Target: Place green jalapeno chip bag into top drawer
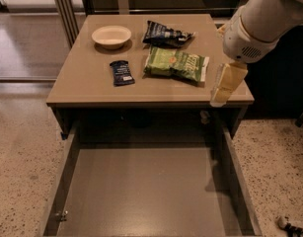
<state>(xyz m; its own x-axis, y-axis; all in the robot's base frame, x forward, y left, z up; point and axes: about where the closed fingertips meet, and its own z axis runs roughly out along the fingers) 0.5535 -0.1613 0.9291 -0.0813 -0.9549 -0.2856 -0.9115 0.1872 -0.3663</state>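
Note:
The green jalapeno chip bag lies flat on the tan table top, right of centre. The top drawer stands pulled out below the table's front edge, and its grey bottom is bare. My gripper hangs from the white arm over the table's right front corner, just right of the green bag and not touching it. Nothing shows in it.
A dark navy chip bag lies behind the green bag. A small dark blue bar packet lies left of it. A cream bowl sits at the back left. The floor around is speckled terrazzo.

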